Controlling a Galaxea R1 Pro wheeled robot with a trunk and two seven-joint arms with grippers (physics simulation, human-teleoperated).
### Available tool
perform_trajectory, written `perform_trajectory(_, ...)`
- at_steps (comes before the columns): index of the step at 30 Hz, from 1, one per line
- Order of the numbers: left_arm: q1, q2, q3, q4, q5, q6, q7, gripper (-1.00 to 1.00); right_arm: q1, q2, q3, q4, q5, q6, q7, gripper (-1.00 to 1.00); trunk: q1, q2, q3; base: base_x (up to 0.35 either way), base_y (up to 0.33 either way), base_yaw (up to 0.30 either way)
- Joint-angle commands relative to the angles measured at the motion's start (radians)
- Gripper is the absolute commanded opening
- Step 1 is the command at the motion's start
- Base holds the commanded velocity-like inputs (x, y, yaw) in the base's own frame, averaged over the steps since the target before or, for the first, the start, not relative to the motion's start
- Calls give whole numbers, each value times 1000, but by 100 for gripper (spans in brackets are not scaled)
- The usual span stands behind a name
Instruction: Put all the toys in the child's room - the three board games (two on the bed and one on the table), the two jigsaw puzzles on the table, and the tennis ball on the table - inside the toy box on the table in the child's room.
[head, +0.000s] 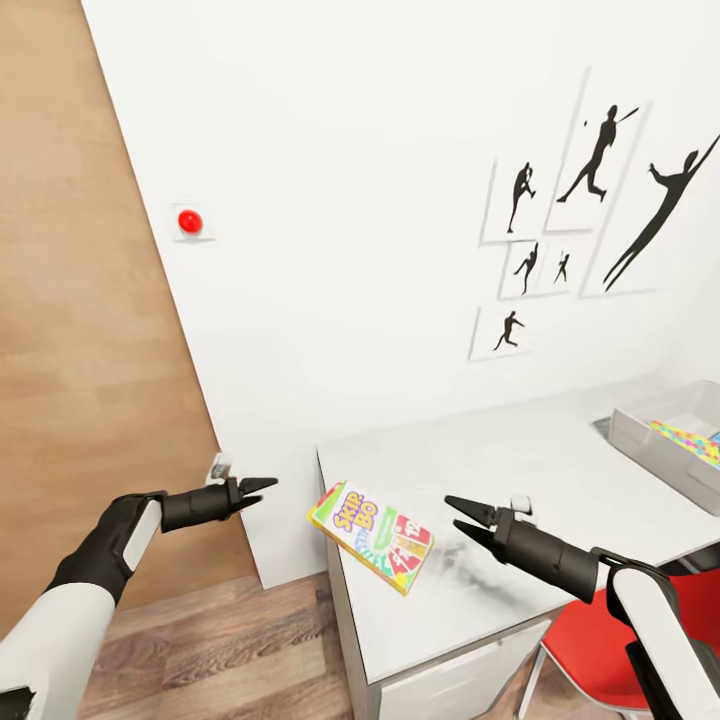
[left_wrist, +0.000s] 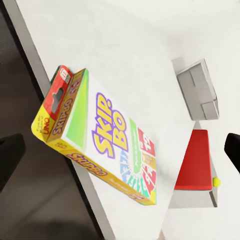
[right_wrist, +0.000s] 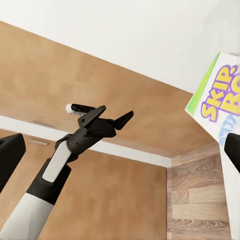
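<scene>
Skip-Bo box (head: 372, 538) on worktop (head: 560, 470) edge between my hands, unboxed yet. Left hand (head: 262, 487), right hand (head: 462, 516) both apart, empty. Puzzle (head: 690, 441) already in bin (head: 640, 443).

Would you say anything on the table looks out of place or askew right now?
Yes: the Skip-Bo box lies at an angle on the table, with one end sticking out past the table's left edge over the floor. The toy box holds a jigsaw puzzle and looks in order.
</scene>
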Motion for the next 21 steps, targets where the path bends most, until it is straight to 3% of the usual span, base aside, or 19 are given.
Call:
perform_trajectory(1,-1,-6,1,0,2,5,15,100,-1,0,-2,0,7,4,8,100,4,-8,-4,0,0,0)
perform_trajectory(8,-1,-21,6,0,7,8,75,100,0,2,-2,0,4,2,4,100,31,-57,-26,0,0,0)
perform_trajectory(21,-1,30,12,0,14,12,-9,100,1,1,-5,0,4,2,4,100,81,-148,-67,0,0,0)
